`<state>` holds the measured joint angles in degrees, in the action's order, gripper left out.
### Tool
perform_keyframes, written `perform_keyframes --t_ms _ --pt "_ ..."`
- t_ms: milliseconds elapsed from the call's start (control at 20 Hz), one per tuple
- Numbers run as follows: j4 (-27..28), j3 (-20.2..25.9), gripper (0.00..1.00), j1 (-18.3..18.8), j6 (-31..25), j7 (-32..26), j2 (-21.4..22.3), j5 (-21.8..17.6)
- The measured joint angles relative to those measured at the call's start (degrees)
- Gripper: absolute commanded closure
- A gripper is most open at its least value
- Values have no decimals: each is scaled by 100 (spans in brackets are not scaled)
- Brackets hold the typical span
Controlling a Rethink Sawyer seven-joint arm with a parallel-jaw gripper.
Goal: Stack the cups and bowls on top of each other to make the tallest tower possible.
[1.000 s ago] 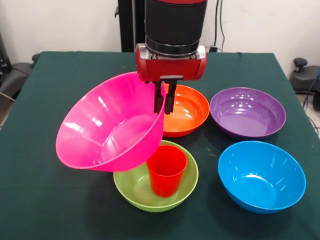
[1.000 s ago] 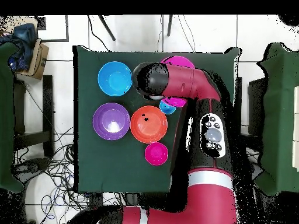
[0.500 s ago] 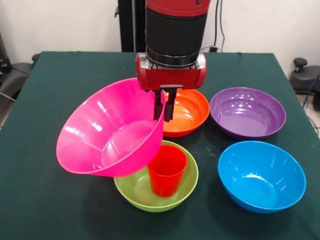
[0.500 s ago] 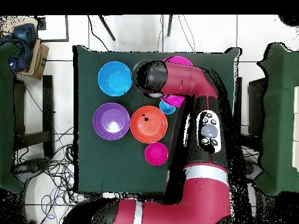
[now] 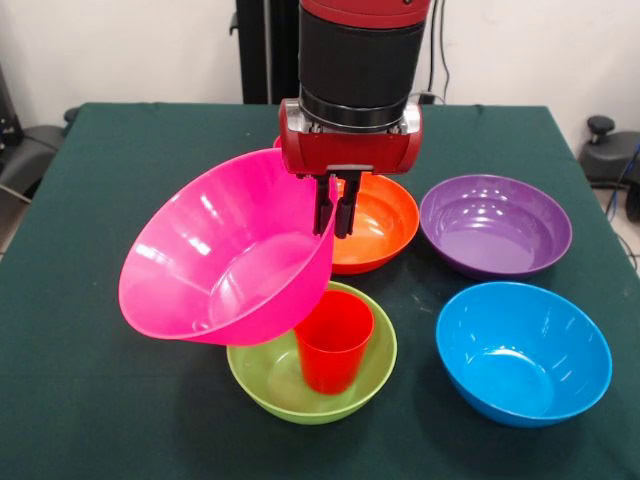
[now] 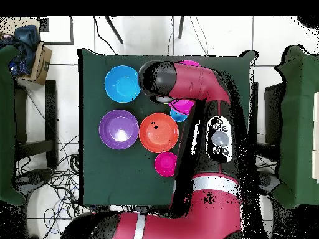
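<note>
Bowls ring the middle of the dark green table (image 5: 120, 150). In the front view an orange bowl (image 5: 380, 225) sits just behind the gripper, a purple bowl (image 5: 495, 225) lies to its right, and a blue bowl (image 5: 523, 352) rests nearer the camera, each apart from the others. A lime green bowl (image 5: 270, 375) stands at the near middle with a red cup (image 5: 333, 340) upright inside it. From overhead a small pink-red bowl (image 6: 166, 163) lies alone nearer the robot's base, just beside the orange one, and part of a light blue cup (image 6: 179, 114) shows close under the arm (image 6: 212, 93), which covers much of that side of the table.

The large hot pink bowl (image 5: 225, 260) hangs in the air, steeply tilted with its opening turned up and toward the camera's left. Its lower side overlaps the left rim of the lime green bowl and stands just beside the red cup; whether it touches either cannot be told. The gripper (image 5: 334, 215) comes straight down from the red wrist and is clamped on the pink bowl's upper right rim, one finger inside the wall and one outside, so the whole bowl hangs below and to the left of the pinch
</note>
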<state>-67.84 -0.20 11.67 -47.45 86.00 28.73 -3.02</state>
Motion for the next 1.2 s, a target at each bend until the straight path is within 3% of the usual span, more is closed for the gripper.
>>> perform_keyframes --t_ms 1200 --pt "308 -199 100 -166 -12 158 -47 149"
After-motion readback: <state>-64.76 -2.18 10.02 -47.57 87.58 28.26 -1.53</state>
